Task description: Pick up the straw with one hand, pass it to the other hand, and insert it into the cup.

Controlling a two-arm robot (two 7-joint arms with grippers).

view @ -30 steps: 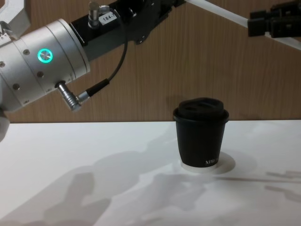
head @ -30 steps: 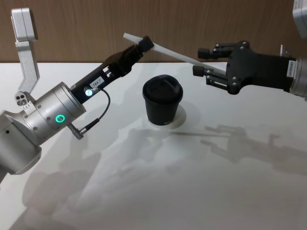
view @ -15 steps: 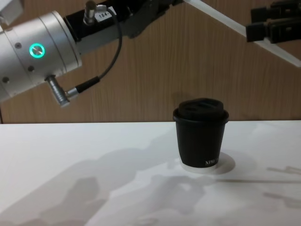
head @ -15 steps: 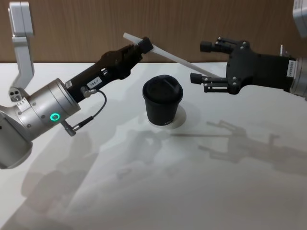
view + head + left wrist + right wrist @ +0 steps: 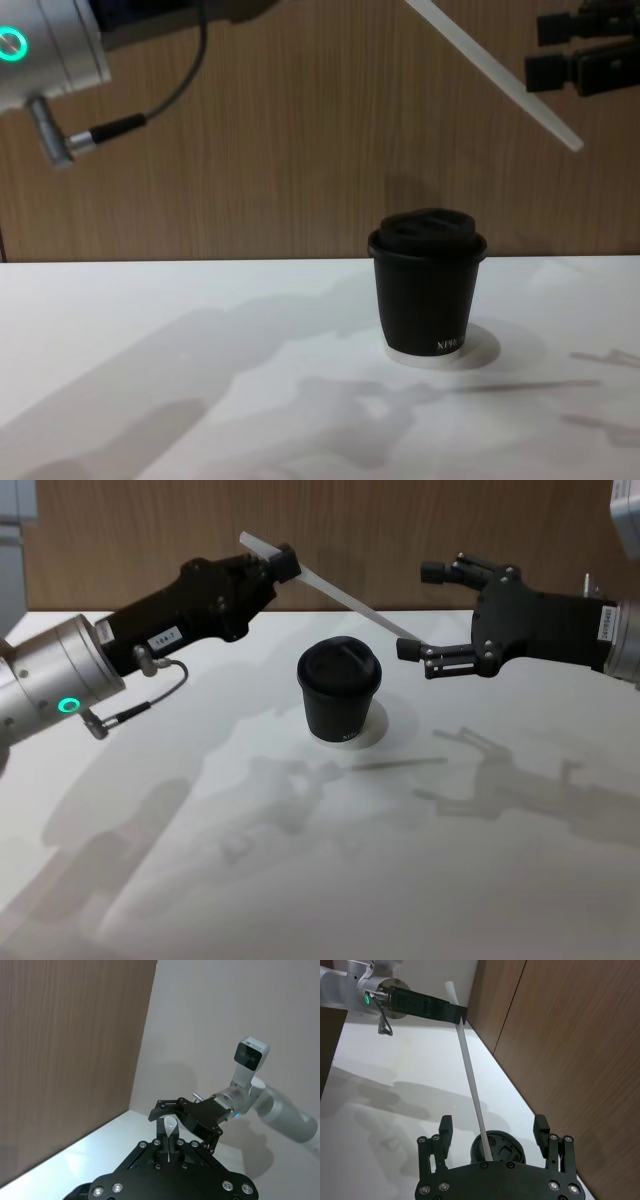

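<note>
The left gripper hangs high, up and to the left of the cup, jaws clamped on the straw close to its upper end. The straw slants down to the right, in the air above and behind the cup's lid. Its lower end hangs below the fingers of the right gripper, whose jaws are spread wide; in the right wrist view neither finger touches it. The cup stands upright on the white bench, lid on, between the two arms.
</note>
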